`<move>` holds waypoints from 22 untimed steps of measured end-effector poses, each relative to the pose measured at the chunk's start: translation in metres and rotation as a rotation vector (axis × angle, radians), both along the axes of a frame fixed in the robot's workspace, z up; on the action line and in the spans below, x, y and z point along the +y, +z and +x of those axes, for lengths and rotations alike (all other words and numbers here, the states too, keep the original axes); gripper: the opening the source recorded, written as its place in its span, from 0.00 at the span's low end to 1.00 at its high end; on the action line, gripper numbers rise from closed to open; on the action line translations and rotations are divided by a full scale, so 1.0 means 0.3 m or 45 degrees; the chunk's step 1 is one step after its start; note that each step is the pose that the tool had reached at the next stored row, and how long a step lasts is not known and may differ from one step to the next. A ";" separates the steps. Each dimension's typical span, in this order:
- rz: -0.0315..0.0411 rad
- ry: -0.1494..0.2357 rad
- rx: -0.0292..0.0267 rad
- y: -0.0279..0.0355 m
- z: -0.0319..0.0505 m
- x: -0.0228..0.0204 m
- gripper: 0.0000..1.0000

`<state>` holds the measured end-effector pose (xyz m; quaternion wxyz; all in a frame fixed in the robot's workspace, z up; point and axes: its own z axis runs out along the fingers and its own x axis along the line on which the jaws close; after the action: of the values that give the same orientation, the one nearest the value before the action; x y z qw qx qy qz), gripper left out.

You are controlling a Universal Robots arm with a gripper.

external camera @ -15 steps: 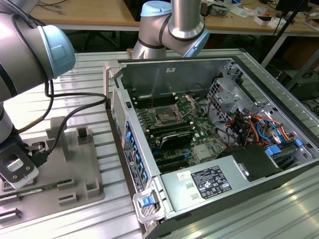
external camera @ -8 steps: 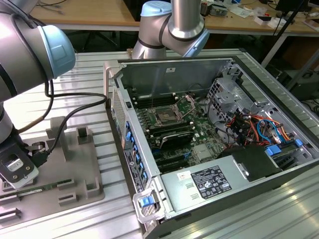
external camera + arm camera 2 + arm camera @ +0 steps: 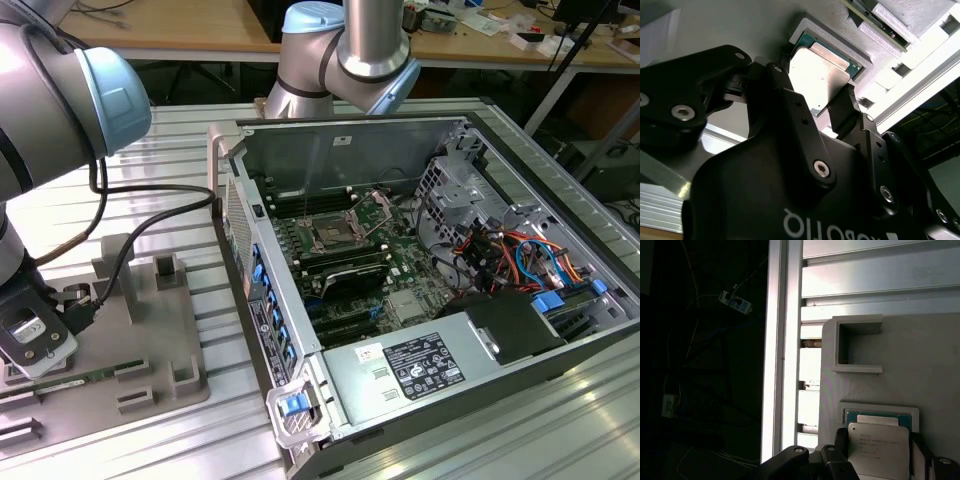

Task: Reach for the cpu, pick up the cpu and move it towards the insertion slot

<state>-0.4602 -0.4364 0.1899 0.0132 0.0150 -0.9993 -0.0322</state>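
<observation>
While seated flat in the recess of a grey holder (image 3: 890, 365) on the counter (image 3: 170, 170), at eight o'clock from the computer case (image 3: 340, 140) in the exterior view, the cpu (image 3: 879, 450) is straddled by the pincer (image 3: 816, 80). The hold is closed. The cpu is judged light, stiff, slick-topped and fragile beneath, best taken by opposite edges. The insertion slot (image 3: 328, 236) is set well apart.

Open computer case (image 3: 350, 150) standing on a ribbed aluminium worktop (image 3: 560, 430). Inside it are a labelled power supply (image 3: 400, 370), a perforated drive cage (image 3: 470, 185), and red and blue cables (image 3: 510, 255). Toward the exterior view's left, a grey fixture plate (image 3: 150, 340) carries a green memory stick (image 3: 95, 376). Wooden desks (image 3: 170, 25) stand behind.
</observation>
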 end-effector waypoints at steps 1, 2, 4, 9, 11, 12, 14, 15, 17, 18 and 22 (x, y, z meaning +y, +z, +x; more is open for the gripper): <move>-0.0003 0.000 0.0003 0.001 0.000 0.000 0.55; -0.0002 0.000 0.0002 0.002 0.000 0.000 0.55; -0.0001 0.000 -0.0001 0.002 0.000 0.000 0.55; 0.0000 0.000 0.0000 0.002 0.000 0.000 0.55; -0.0001 0.000 0.0000 0.003 0.000 0.000 0.55; 0.0000 0.000 0.0000 0.004 0.000 0.000 0.55; 0.0000 0.000 -0.0001 0.005 0.000 0.000 0.55; 0.0000 0.000 -0.0001 0.005 0.000 0.000 0.55; -0.0001 0.000 0.0001 0.018 0.000 0.000 0.55; 0.0000 0.000 -0.0002 0.024 0.000 0.000 0.55; -0.0001 0.000 0.0000 0.032 0.000 0.000 0.55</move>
<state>-0.4602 -0.4363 0.1995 0.0132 0.0150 -0.9993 -0.0322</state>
